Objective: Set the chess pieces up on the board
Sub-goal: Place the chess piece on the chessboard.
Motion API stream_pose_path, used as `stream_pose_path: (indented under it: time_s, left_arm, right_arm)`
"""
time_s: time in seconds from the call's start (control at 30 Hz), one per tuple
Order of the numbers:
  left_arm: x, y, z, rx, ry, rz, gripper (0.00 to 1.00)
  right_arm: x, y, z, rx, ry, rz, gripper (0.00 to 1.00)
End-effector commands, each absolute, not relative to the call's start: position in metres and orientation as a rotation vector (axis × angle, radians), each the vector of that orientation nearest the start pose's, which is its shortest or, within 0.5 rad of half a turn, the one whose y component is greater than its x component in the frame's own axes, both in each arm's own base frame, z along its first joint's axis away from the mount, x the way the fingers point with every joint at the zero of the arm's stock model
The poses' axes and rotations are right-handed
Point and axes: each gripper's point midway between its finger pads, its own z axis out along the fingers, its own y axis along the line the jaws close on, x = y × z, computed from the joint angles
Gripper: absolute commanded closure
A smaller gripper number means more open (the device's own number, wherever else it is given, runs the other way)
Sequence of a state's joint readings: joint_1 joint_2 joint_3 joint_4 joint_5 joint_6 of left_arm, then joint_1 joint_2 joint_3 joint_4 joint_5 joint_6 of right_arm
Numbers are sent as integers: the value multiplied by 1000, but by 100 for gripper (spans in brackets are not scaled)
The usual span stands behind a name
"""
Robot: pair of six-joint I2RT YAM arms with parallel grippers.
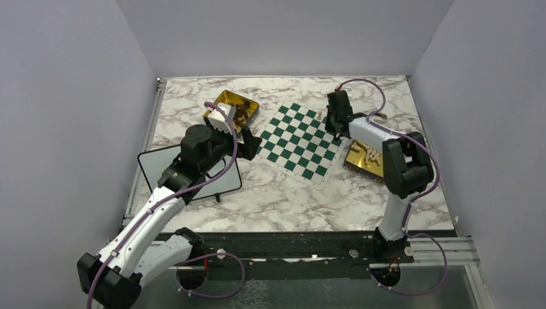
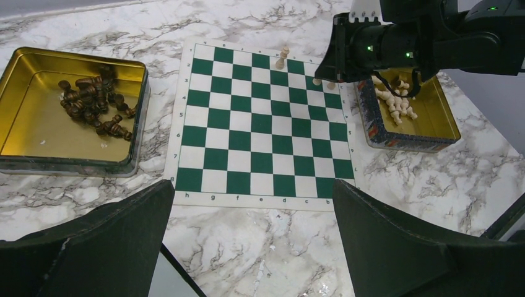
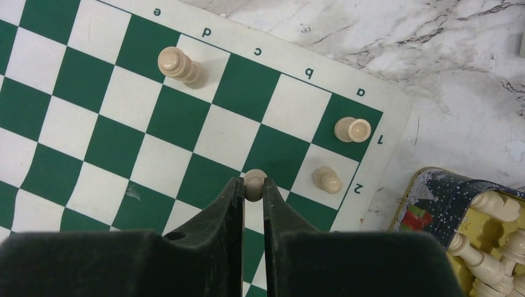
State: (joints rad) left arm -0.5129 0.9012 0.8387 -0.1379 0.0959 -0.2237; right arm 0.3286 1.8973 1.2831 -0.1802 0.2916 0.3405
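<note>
The right gripper [image 3: 252,189] has its two dark fingers pressed in on a small pale wooden pawn [image 3: 254,178], whose round head shows right at the fingertips. The pawn's long axis runs straight down, upright, over the second rank of the flat green-and-white checked board mat [image 3: 105,142]. It sits by the green square next to a matching pale pawn [image 3: 326,179] that already stands there. Whether its base touches the mat cannot be told from this angle.

In the corner beyond stands a squat turned pale piece [image 3: 353,129], and farther along the back rank a taller pale piece [image 3: 179,65] with a ringed collar.

The right arm is plainly the nearer one. The left gripper [image 2: 252,185] hangs back off the board's near edge, fingers spread wide and holding nothing. Smooth pale pieces lie heaped in the printed tin [image 2: 433,127], and glossy dark brown ones in the gold tin [image 2: 37,117].
</note>
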Motion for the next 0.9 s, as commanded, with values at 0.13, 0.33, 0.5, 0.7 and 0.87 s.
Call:
stream_pose_path:
  time_s: [0.13,0.33,0.5,0.7,0.87]
  left_arm:
    - [283,-187,282,325,1754,-602,1]
    - [283,-187,283,325,1752,-604,1]
    - [283,-185,284,321,1747,-596,1]
    - [283,-184,285,317,1746,-588,1]
    - [283,-186,283,321,1752,-595,1]
  right_arm:
    - [485,120,74,213,2274,-37,83]
    - [488,120,72,232,2280,-42,83]
    - [488,118,68,245,2297,-63,83]
    - [488,116,59,265,2319,-62,82]
    - [487,114,54,272,2335,-70,81]
